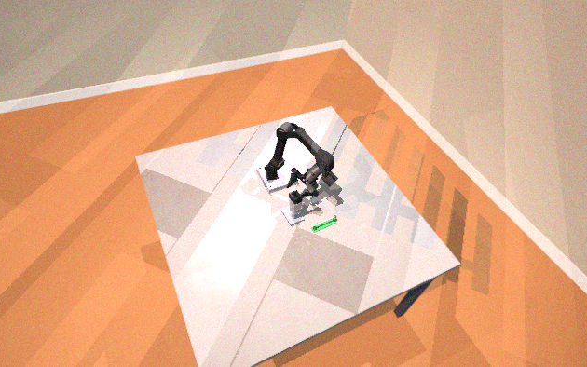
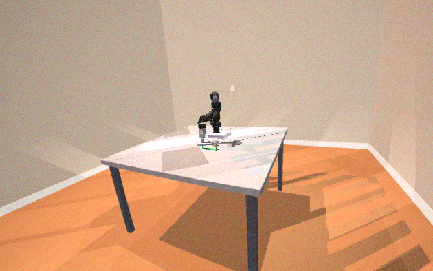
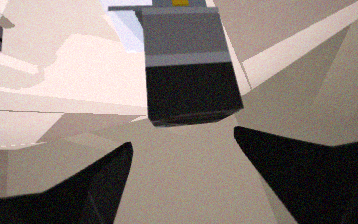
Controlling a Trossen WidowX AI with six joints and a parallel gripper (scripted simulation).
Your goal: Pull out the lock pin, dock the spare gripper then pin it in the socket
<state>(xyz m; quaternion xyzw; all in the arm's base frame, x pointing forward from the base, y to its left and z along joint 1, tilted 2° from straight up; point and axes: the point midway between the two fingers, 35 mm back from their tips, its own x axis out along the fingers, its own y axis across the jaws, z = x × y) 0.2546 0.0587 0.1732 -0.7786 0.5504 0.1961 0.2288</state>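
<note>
My gripper [image 1: 295,190] [image 2: 199,122] [image 3: 184,138] is open, with nothing between its fingers. It is close to the top of the upright block, and in the wrist view the black end lies just beyond the fingertips. This grey block with a black end, seemingly the spare gripper [image 1: 295,197] [image 2: 201,126] [image 3: 192,90], stands upright over the mount's pale base [image 1: 289,217]. A small yellow part [image 3: 180,2] shows at the wrist view's top edge. Whether the spigot is seated or pinned is hidden. A green rack [image 1: 324,225] [image 2: 209,148] has a red spot at one end; I cannot make out the pin.
The arm's white base plate [image 1: 272,188] [image 2: 219,135] is behind the mount. The arm arches above the table [image 1: 219,321] [image 2: 230,179]. The green rack is close beside the mount, toward the table's front.
</note>
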